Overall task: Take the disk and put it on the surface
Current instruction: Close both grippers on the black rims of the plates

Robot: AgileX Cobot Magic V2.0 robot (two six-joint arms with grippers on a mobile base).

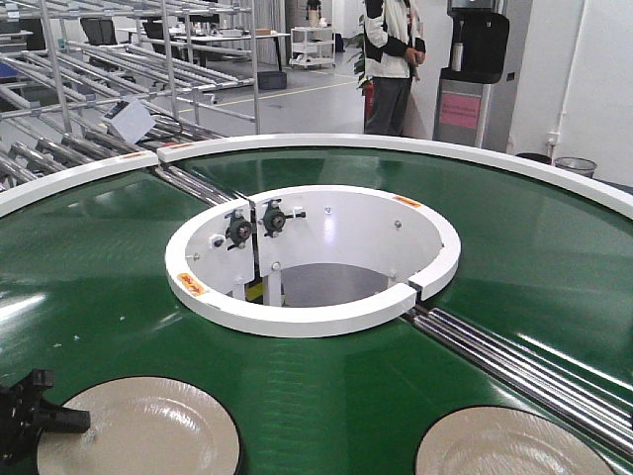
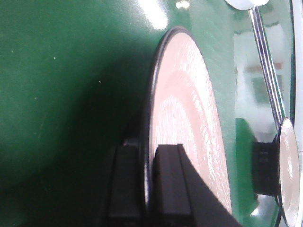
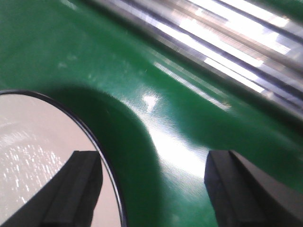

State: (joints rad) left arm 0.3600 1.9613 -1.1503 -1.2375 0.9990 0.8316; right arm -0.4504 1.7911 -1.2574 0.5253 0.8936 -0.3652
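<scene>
Two disks above the green belt (image 1: 99, 277), both at the near edge of the front view: left disk (image 1: 148, 430) near left, right disk (image 1: 509, 445) near right, well apart. Both sit raised, pale and glossy, with a thin dark rim. The dark grey surface they are meant for is not in any view. Left gripper (image 2: 147, 152): fingers drawn close together with the rim of the left disk between them, one above the face and one beneath the edge; reads as clamped on the rim, though actual pad contact is hard to confirm at this angle. Right gripper (image 3: 154, 160): fingers wide apart, one hanging over the face of the right disk, the other over bare belt, rim between them, nothing held. Handling estimate: thin, rigid plate, probably light; the shiny face looks slick, so a rim pinch may slip or let the disk swing about the pinch point. It sits raised off the belt on a dark support, its edge overhanging, so the rim is the only place to take hold, with one finger worked under the edge. Judged best: grip deep over the rim, lift slowly, keep the disk level, and watch the steel rollers (image 3: 227, 42) nearby
</scene>
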